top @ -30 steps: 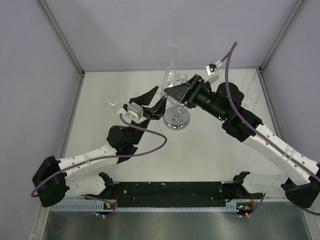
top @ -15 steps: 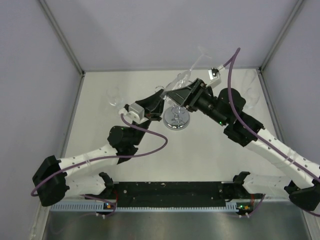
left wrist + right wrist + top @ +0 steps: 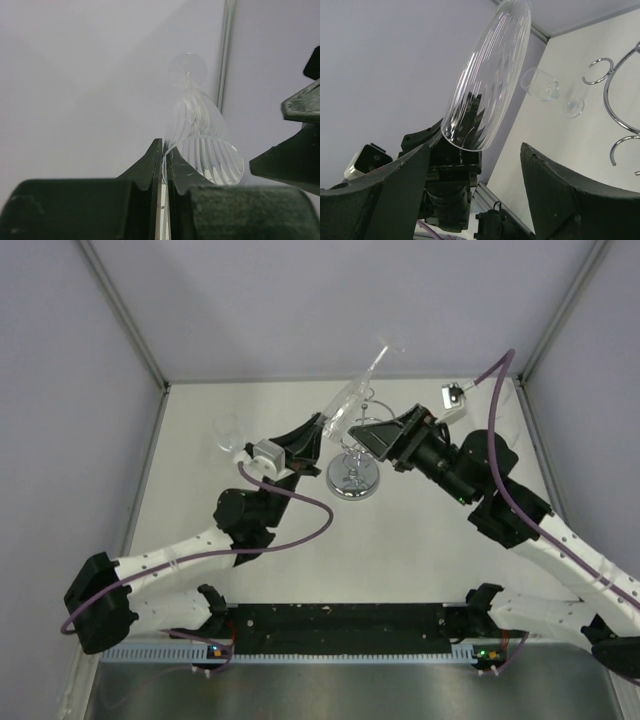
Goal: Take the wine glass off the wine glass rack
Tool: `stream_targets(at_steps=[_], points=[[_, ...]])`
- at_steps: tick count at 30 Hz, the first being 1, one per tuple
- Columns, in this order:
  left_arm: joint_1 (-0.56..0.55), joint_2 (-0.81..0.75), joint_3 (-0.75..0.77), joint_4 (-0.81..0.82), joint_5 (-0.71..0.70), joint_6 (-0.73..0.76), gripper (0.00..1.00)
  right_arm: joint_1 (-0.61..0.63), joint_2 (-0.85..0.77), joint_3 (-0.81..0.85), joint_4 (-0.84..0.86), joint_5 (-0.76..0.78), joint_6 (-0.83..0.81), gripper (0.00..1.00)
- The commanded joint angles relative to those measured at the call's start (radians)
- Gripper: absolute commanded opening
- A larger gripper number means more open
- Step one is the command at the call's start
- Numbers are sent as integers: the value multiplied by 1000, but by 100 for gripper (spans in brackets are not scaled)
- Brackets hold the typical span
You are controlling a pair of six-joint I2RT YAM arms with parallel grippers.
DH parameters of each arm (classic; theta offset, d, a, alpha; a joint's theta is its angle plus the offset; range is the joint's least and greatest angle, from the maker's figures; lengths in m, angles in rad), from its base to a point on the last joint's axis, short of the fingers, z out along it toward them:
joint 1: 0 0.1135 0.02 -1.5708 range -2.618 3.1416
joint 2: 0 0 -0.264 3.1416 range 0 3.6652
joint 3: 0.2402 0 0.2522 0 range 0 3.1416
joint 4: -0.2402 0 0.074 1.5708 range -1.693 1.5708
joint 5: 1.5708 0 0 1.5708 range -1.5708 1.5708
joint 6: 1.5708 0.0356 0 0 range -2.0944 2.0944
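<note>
The wine glass (image 3: 347, 403) is clear and ribbed. It is tilted in the air, its foot pointing up and to the right. My left gripper (image 3: 318, 430) is shut on its rim, as the left wrist view shows with the gripper (image 3: 165, 146) pinching the glass (image 3: 200, 130). The chrome wine glass rack (image 3: 353, 476) stands just below and to the right, with the glass apart from it. My right gripper (image 3: 372, 430) is open and empty beside the rack. In the right wrist view my right gripper (image 3: 475, 147) faces the glass (image 3: 490, 75), and the rack's arms (image 3: 615, 100) show at the right.
Another clear glass (image 3: 231, 432) stands on the table at the left and also shows in the right wrist view (image 3: 542, 84). Metal frame posts and grey walls close in the back and sides of the table (image 3: 300, 550).
The left gripper has shut on the glass. The right arm has drawn back to the right.
</note>
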Motion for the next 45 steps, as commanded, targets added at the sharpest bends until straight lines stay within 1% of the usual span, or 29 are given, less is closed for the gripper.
stream_targets(at_steps=[1,4,8,17,22,25,29,31,33,37,42,45], points=[[2,-56,76,-78,-78,-22,0,14,-90,-19,-18,67,-59,73],[2,-94,144,-265,-164,-39,0,15,-145,-48,-51,121,-91,74],[2,-145,266,-610,-290,-85,0,14,-185,-74,-84,160,-131,75],[2,-260,525,-1286,-532,-235,0,14,-234,-113,-137,174,-183,77],[2,-243,673,-1625,-539,-325,0,15,-245,-128,-144,171,-196,79],[2,-211,717,-1780,-471,-382,0,14,-246,-134,-149,167,-199,79],[4,-148,768,-1940,-379,-456,0,14,-243,-139,-153,150,-197,80],[4,-105,797,-2038,-367,-491,0,14,-248,-143,-163,148,-196,80],[5,-73,813,-2095,-368,-508,0,14,-249,-149,-169,151,-197,80],[45,-41,800,-2131,-345,-502,0,14,-248,-163,-166,148,-194,80],[169,-15,747,-2137,-250,-481,0,14,-234,-172,-167,141,-194,81],[243,-4,693,-2105,-210,-461,0,14,-226,-183,-164,136,-193,82]])
